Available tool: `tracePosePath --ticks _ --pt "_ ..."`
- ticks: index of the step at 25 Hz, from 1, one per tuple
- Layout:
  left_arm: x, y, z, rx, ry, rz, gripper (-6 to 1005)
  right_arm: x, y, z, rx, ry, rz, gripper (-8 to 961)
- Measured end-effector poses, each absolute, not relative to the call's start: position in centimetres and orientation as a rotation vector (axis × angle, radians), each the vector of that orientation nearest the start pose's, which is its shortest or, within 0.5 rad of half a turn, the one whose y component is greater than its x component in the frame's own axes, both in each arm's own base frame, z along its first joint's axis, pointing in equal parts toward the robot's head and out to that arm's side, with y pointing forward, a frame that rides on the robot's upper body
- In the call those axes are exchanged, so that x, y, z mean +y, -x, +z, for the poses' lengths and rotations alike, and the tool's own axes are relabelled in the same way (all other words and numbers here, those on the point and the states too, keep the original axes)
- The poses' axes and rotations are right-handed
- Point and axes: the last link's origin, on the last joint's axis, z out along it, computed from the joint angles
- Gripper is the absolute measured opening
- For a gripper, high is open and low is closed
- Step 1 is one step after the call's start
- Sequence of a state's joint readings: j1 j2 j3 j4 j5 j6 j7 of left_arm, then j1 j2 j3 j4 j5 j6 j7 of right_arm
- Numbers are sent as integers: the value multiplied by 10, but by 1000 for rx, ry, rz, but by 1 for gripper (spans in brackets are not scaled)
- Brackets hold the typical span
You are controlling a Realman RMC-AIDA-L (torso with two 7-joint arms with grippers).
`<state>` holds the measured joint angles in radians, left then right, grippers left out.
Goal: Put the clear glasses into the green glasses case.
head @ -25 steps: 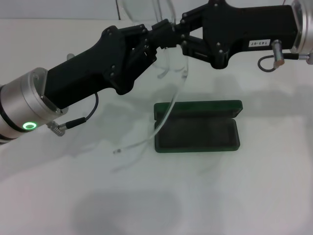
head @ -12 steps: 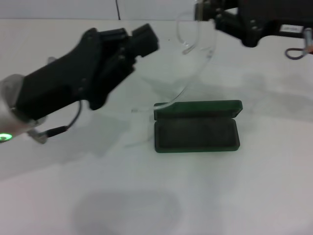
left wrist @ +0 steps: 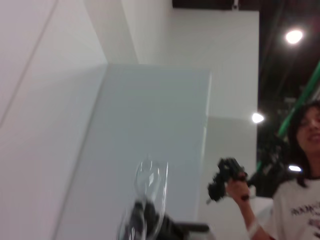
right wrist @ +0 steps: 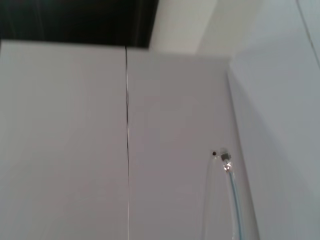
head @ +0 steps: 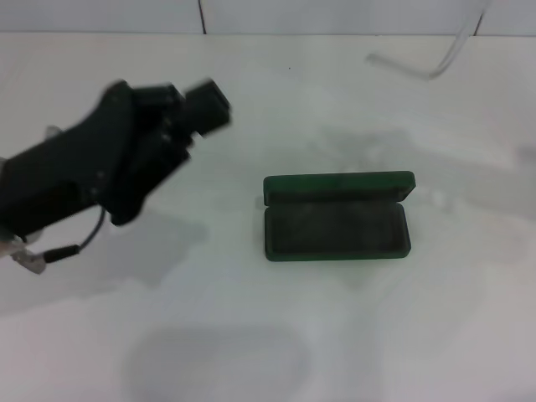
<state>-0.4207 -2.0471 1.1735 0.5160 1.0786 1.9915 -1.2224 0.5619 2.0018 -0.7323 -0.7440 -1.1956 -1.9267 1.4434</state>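
The green glasses case (head: 335, 230) lies open in the middle of the white table, its lid folded back on the far side and nothing inside. My left gripper (head: 186, 102) hovers to the left of the case and a little behind it, shut and holding nothing. Of the clear glasses, only one thin temple arm (head: 440, 63) shows at the top right of the head view. The left wrist view shows a lens of the clear glasses (left wrist: 150, 182) with my right gripper (left wrist: 145, 220) shut on the frame. A temple arm (right wrist: 231, 190) crosses the right wrist view.
The white table (head: 276, 335) ends at a wall seam along the back. A cable (head: 63, 251) hangs under my left arm. A person (left wrist: 295, 200) holding a dark device stands far off in the left wrist view.
My left gripper has stayed shut and drawn back left. The right arm has carried the glasses up and right, out of the head view.
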Motion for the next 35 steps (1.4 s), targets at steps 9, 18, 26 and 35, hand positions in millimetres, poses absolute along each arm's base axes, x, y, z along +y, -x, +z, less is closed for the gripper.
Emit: tracePosePath --ticks 9,18,26,35 --pt "259 155 -17 -114 2900 -1826 44 333 -161 93 94 2268 1934 85" --pt "259 137 -20 49 2794 -1945 44 339 -133 36 143 2440 1940 85" --pt "261 140 -17 36 2736 -1959 44 335 -127 21 158 2501 1937 85" --pt "259 144 -16 41 2711 -1952 44 332 -132 16 185 2531 1910 86"
